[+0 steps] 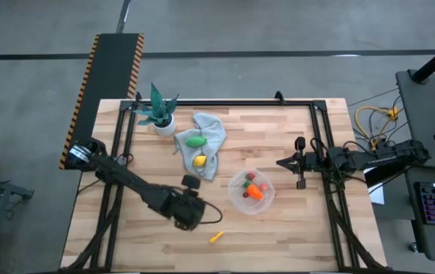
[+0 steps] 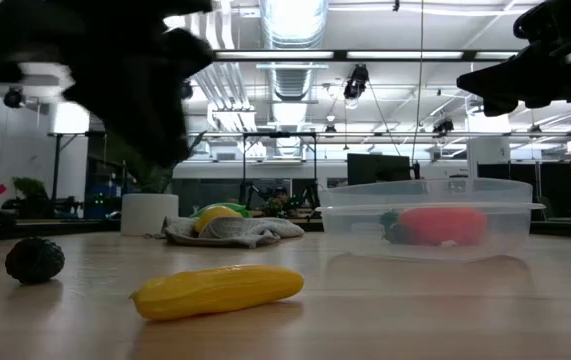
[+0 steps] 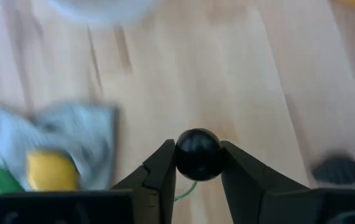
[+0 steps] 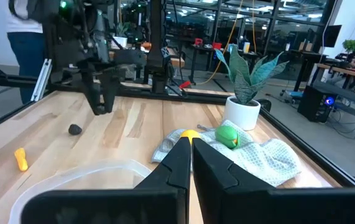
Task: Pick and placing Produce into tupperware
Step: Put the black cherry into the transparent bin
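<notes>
Tupperware (image 1: 251, 192) sits on the wooden counter (image 1: 293, 144), right of centre in the high view, and already contains an orange carrot (image 1: 256, 193) with small red and green pieces around it; the low view shows the carrot's red-orange body (image 2: 443, 224) through the clear wall (image 2: 365, 235). A grey cloth (image 1: 209, 141) lies crumpled near the far side of the counter, just beside a potted plant (image 1: 160, 113) in a white pot. On the cloth rest a green piece (image 1: 195, 141) and a yellow lemon (image 1: 199, 160), close together but apart. The left arm reaches diagonally across the counter; its left claw (image 3: 198, 163) hangs above the boards between the cloth and the near edge, closed on a dark round berry (image 3: 198, 154) clamped between both fingers. The right claw (image 1: 300, 163) hangs at the right side of the counter, near the tupperware, with its fingers pressed together and nothing between them. A yellow-orange sliver (image 1: 215, 237) lies on bare wood near the front edge, well apart from the tupperware. A second dark berry (image 1: 191, 182) lies on the counter well apart from the cloth.
</notes>
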You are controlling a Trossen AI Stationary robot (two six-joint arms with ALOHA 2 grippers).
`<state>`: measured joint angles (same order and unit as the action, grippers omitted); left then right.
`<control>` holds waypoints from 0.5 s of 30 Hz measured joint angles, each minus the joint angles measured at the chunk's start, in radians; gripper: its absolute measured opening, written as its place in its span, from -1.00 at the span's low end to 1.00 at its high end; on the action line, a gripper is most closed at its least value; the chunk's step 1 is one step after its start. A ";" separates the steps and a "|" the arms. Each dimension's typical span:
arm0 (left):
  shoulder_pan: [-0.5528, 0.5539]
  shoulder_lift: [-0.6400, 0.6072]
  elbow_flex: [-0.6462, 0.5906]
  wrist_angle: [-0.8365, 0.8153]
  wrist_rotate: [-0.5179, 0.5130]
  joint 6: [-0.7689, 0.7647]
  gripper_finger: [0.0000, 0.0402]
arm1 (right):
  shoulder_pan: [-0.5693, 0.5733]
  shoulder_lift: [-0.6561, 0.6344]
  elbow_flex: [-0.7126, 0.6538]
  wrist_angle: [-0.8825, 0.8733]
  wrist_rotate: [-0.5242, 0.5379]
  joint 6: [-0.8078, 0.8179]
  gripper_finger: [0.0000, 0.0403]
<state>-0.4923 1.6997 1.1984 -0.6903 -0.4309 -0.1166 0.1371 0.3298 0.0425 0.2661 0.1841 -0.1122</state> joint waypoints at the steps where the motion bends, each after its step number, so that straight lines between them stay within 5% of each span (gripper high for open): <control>1: 0.013 -0.001 0.006 0.031 -0.003 0.034 -0.57 | 0.000 0.000 0.000 0.000 0.000 0.000 -0.96; 6: 0.077 -0.001 0.029 0.197 0.011 0.222 -0.57 | 0.000 0.000 0.000 0.000 0.000 0.000 -0.96; 15: 0.223 0.035 0.034 0.443 0.205 0.393 -0.57 | 0.000 0.000 0.000 0.000 0.000 -0.001 -0.96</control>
<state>-0.2691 1.7351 1.2324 -0.2473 -0.2254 0.2760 0.1371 0.3298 0.0425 0.2657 0.1844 -0.1127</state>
